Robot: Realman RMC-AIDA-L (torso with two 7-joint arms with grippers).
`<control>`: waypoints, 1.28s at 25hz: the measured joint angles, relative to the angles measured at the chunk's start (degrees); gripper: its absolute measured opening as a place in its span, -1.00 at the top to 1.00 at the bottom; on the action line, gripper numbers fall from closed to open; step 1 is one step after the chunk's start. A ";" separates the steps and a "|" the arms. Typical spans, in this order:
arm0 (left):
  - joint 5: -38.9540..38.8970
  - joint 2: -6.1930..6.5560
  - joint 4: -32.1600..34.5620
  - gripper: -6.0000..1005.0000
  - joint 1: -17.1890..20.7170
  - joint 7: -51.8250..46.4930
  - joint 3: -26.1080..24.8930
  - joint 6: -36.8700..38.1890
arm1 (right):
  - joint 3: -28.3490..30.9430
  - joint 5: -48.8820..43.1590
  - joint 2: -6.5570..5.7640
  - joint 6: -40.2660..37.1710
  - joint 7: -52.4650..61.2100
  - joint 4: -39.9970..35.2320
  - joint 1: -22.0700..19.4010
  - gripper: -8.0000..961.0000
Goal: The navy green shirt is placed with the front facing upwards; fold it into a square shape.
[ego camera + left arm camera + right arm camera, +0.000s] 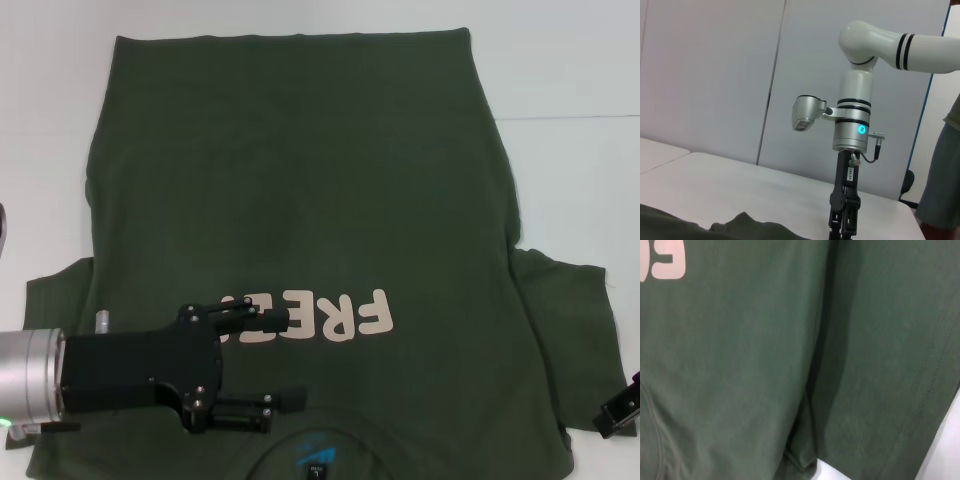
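The navy green shirt [300,200] lies spread flat on the white table [580,80], front up, with its pale pink print [340,316] and blue neck label [315,456] toward me. My left gripper [277,360] hovers over the shirt's near left part, just left of the collar. It points across the shirt and is open, with nothing between its fingers. My right gripper [620,408] shows only partly at the near right edge, beside the right sleeve [565,310]. The left wrist view shows the right arm [852,125] standing upright over the shirt's edge [735,225], with its fingertips cut off.
The right wrist view is filled with shirt cloth [740,365], the sleeve seam and a corner of bare table [945,455]. A person [942,190] stands at the table's right side in the left wrist view. Grey wall panels are behind.
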 joint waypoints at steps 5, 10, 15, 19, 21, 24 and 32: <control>0.00 0.00 0.00 -0.74 -0.01 0.02 0.00 0.00 | -0.03 -0.01 -0.01 0.09 0.00 0.00 0.01 -0.62; 0.00 0.00 0.00 -0.74 0.00 0.04 0.00 0.00 | -0.24 -0.09 0.00 0.34 0.00 0.11 0.02 -0.62; 0.00 0.00 0.00 -0.74 0.04 0.04 0.00 0.00 | -0.70 -0.07 0.21 0.67 -0.01 0.74 0.22 -0.62; 0.00 0.00 0.01 -0.74 0.06 0.04 0.00 -0.01 | -0.74 0.25 0.32 0.68 -0.09 0.78 0.44 -0.61; 0.00 0.00 0.01 -0.74 0.07 0.04 0.00 -0.02 | -0.73 0.29 0.39 0.68 -0.17 0.78 0.63 -0.61; 0.01 0.00 0.01 -0.74 0.08 0.04 0.00 -0.05 | -0.49 0.38 0.54 0.70 -0.42 0.78 0.92 -0.61; 0.01 0.00 0.01 -0.74 0.08 0.05 0.00 -0.09 | -0.47 0.61 0.97 1.20 -0.53 0.78 1.35 -0.61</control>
